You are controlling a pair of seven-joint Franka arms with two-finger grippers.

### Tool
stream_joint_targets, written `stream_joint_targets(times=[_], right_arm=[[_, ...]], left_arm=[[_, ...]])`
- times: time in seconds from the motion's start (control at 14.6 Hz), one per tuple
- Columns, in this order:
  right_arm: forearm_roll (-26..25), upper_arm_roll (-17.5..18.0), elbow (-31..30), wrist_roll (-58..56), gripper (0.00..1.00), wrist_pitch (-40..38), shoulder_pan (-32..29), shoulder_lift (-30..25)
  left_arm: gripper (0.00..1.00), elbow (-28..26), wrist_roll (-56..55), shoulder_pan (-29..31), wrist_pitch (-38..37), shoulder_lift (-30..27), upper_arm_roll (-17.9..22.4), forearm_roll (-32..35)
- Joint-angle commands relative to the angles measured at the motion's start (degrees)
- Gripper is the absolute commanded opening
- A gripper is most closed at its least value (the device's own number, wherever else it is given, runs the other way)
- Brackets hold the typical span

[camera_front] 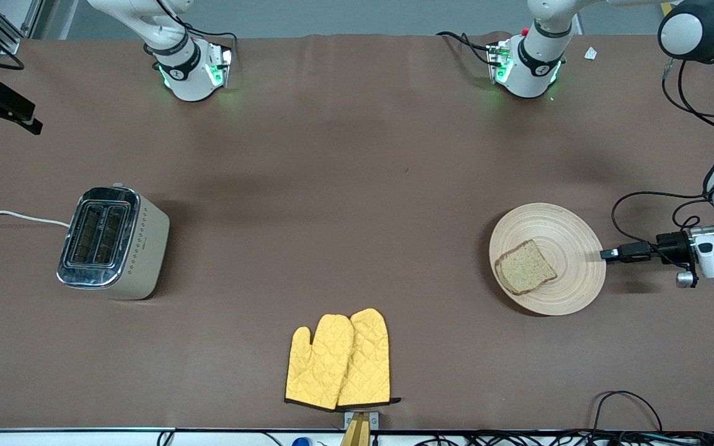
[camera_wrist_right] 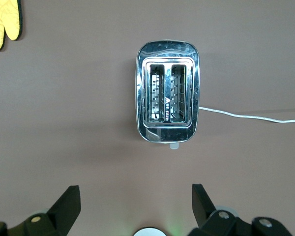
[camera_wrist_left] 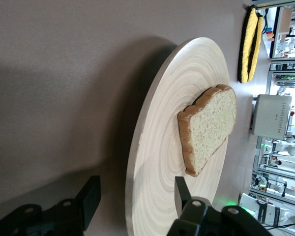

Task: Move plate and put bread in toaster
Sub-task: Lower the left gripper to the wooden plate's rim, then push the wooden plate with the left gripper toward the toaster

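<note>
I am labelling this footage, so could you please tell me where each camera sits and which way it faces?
Front view: high across the table, facing both arm bases; shows the toaster, the oven mitts, the bread on the plate, and the left gripper at the plate's rim.
Left wrist view: low beside the plate, its open fingers straddling the rim.
Right wrist view: looking straight down into the toaster; right gripper open.
Shared: all three show toaster and mitts.
</note>
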Motion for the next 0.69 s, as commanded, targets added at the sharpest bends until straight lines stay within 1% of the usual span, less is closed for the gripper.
stream_joint_targets(times=[0.0,0.07,0.14,0.21,0.27,0.41,0.62], right_arm=[[0.33,0.01,-0.2,0.08,1.0,-0.2,0.02,-0.52],[0.24,0.01,-0.2,0.08,1.0,-0.2,0.02,-0.52],[0.24,0.01,-0.2,0.08,1.0,-0.2,0.02,-0.61],[0.33,0.01,-0.2,0.08,1.0,-0.2,0.02,-0.61],[0.24,0.01,-0.2,0.08,1.0,-0.2,0.02,-0.61],[0.33,0.01,-0.2,0.08,1.0,-0.2,0.02,-0.52],[0.33,0.01,-0.2,0.08,1.0,-0.2,0.02,-0.52]], left_arm=[[0.49,0.88,0.59,-0.31,0.01,0.26,-0.96,-1.23],[0.33,0.79,0.59,-0.22,0.01,0.7,-1.48,-1.23],[0.19,0.79,0.76,-0.13,0.01,0.97,-2.01,-1.23],[0.08,0.79,1.46,-0.13,0.01,0.97,-2.02,-1.23],[0.01,0.88,1.82,-0.13,-0.08,0.97,-2.02,-1.14],[0.0,0.88,1.47,-0.31,-0.51,0.8,-2.63,-1.14],[0.0,0.88,-1.07,-0.22,-0.78,-0.08,-7.71,-0.88]])
